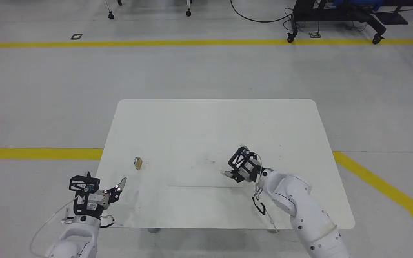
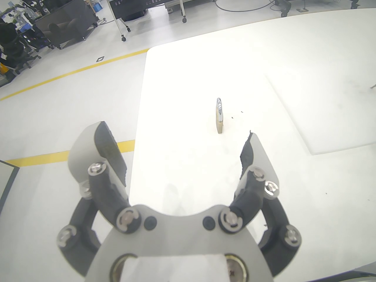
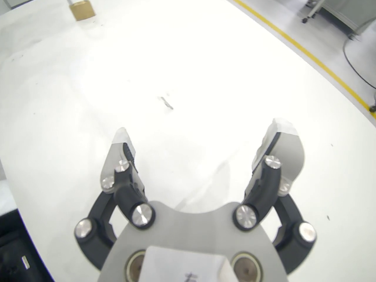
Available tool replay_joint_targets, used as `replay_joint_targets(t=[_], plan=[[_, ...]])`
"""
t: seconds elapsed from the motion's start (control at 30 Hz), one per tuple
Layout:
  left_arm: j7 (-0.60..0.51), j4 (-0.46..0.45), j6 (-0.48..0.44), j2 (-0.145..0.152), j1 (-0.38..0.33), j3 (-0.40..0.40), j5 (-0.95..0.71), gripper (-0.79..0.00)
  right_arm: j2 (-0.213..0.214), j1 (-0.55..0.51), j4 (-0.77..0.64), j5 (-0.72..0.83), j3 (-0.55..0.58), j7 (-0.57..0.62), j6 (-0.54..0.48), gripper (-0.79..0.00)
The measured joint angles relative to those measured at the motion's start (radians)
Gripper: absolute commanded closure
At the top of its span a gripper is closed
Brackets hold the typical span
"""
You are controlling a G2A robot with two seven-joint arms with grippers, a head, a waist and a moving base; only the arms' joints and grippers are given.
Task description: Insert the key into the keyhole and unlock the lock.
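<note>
Top view: a brass padlock with a steel shackle (image 1: 138,162) stands on the white bench (image 1: 193,122). The left end effector (image 1: 118,189) is near it.

Left wrist view: the left end effector (image 2: 176,130) gapes wide and empty just short of the padlock (image 2: 219,115). A nudge could topple it.

Right wrist view: the right end effector (image 3: 201,127) is wide and empty. A thin silver key (image 3: 166,103) lies flat between it and the padlock (image 3: 81,5), and could slip from the grasp.
</note>
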Motion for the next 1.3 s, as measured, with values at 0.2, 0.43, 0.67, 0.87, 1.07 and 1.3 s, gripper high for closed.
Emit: replay_joint_targets(t=[0.2,0.43,0.67,0.87,1.07,1.3], plan=[[0.0,0.0,0.0,0.0,0.0,0.0,0.0,-0.785,-0.019,0.108,0.079,-0.003,-0.1,0.087,-0.06,-0.209],[0.0,0.0,0.0,0.0,0.0,0.0,0.0,-0.785,-0.055,0.206,0.165,-0.018,-0.213,0.18,0.038,-0.074],[0.0,0.0,0.0,0.0,0.0,0.0,0.0,-0.785,-0.079,0.256,0.22,-0.021,-0.272,0.201,0.068,-0.071],[0.0,0.0,0.0,0.0,0.0,0.0,0.0,-0.785,-0.098,0.296,0.267,-0.023,-0.312,0.231,0.088,-0.092],[0.0,0.0,0.0,0.0,0.0,0.0,0.0,-0.785,-0.113,0.319,0.294,-0.024,-0.335,0.234,0.107,-0.129],[0.0,0.0,0.0,0.0,0.0,0.0,0.0,-0.785,-0.101,0.286,0.267,-0.041,-0.296,0.193,0.092,-0.225]])
